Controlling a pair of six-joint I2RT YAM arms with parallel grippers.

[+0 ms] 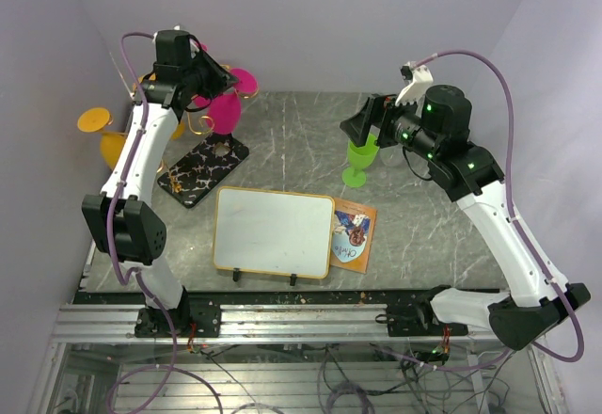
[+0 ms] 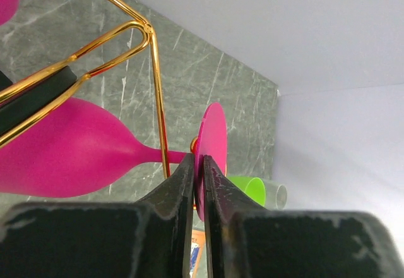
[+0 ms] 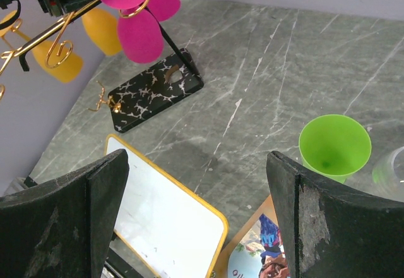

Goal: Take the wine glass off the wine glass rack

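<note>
The wine glass rack has a black white-veined base (image 1: 202,169) and gold wire arms (image 2: 154,69). Pink wine glasses (image 1: 226,110) and orange ones (image 1: 94,119) hang from it. In the left wrist view one pink glass lies sideways, bowl (image 2: 69,158) to the left, its stem in a gold wire slot. My left gripper (image 2: 199,164), up at the rack (image 1: 224,80), is shut on that glass's round foot (image 2: 213,132). My right gripper (image 3: 197,158) is open and empty, held above the table (image 1: 365,120). The rack also shows in the right wrist view (image 3: 154,88).
A green wine glass (image 1: 360,160) stands upright on the marble table just below my right gripper; it also shows in the right wrist view (image 3: 334,145). A clear glass (image 3: 391,174) stands beside it. A yellow-framed whiteboard (image 1: 273,230) and a picture book (image 1: 355,235) lie near the front.
</note>
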